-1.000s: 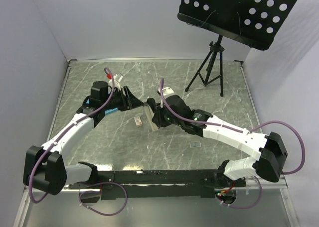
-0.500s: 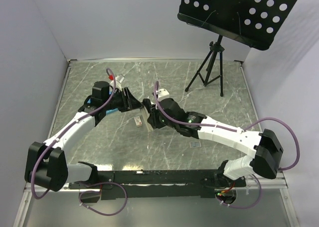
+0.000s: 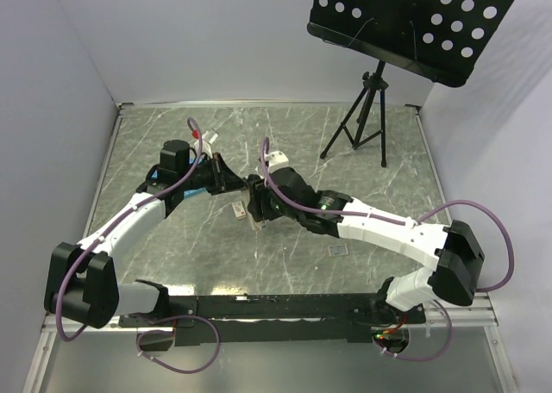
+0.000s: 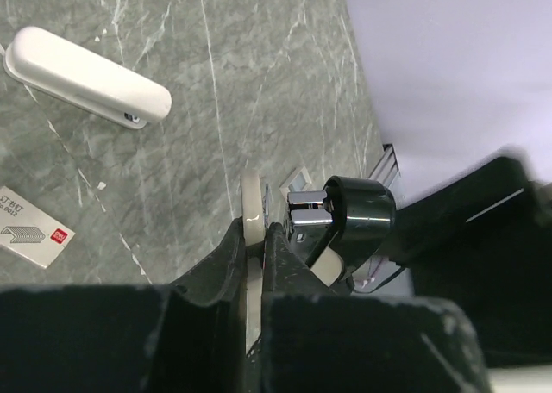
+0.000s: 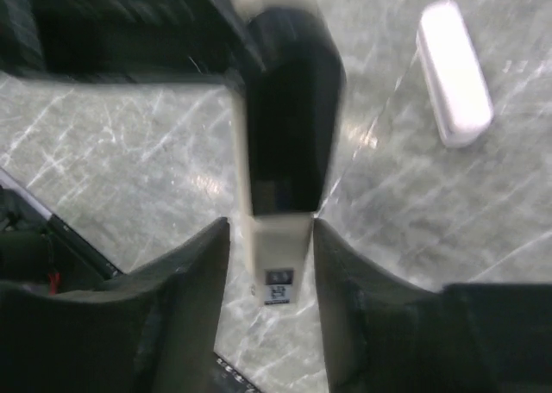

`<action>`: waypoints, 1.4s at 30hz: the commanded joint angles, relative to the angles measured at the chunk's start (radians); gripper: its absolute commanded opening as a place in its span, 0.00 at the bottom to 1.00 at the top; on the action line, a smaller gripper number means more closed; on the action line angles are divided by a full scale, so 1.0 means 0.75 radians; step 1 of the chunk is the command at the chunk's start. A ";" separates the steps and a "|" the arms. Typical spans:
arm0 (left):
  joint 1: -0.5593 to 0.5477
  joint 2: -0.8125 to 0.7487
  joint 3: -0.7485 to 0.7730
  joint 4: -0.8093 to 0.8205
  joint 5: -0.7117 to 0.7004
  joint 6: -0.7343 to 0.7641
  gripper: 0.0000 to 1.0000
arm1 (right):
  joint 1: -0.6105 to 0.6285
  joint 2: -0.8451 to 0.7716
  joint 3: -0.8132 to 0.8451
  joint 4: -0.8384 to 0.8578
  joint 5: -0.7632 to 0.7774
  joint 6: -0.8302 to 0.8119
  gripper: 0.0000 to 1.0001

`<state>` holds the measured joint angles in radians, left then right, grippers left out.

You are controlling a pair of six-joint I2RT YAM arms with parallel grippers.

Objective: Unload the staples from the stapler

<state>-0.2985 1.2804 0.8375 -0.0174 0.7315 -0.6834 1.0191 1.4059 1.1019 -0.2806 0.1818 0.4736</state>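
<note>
L wrist view: small slim white plastic bar-shaped object point(image 4: 86, 77) flat on grey marble-patterned table point(image 4: 259, 83), upper left of frame. Nothing touching it, well apart from the fingers. Lower left, cut by frame edge: tiny white-and-brown rectangular block point(image 4: 30, 229), flat on table, apart from white bar, long sides approx parallel to it. L gripper point(image 4: 253, 229) at bottom centre, fingers pressed together on thin cream-coloured strip point(image 4: 252, 195) seen edge-on, strip's end sticking out past fingertips. Just right of strip: shiny chrome piece w/ rounded black cap point(image 4: 349, 208); it and strip belong to stapler.

R wrist view: blurred. R gripper point(image 5: 270, 229) w/ fingers spread, cream strip's labelled end btw them; contact w/ either finger not clear. Above that, black boxy part point(image 5: 289, 109) across strip's middle, too blurred to identify. White bar-shaped object upper right, flat on table, off to side of fingers, not held.

Top view: both arms reaching in to table's middle, gripper tips close together. White-and-brown block on table just below L gripper in frame. Stapler hard to pick out here, seemingly mostly hidden by R gripper. Far right corner: black perforated panel point(image 3: 414, 18) on black tripod point(image 3: 364, 126).
</note>
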 commanded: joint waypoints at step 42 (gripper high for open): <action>0.077 0.048 0.049 -0.177 -0.167 0.099 0.01 | -0.215 -0.052 0.126 -0.111 -0.214 -0.177 0.24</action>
<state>-0.2909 1.3006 0.8249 -0.1204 0.6754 -0.6098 0.8734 1.4960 1.2774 -0.3584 0.0025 0.3580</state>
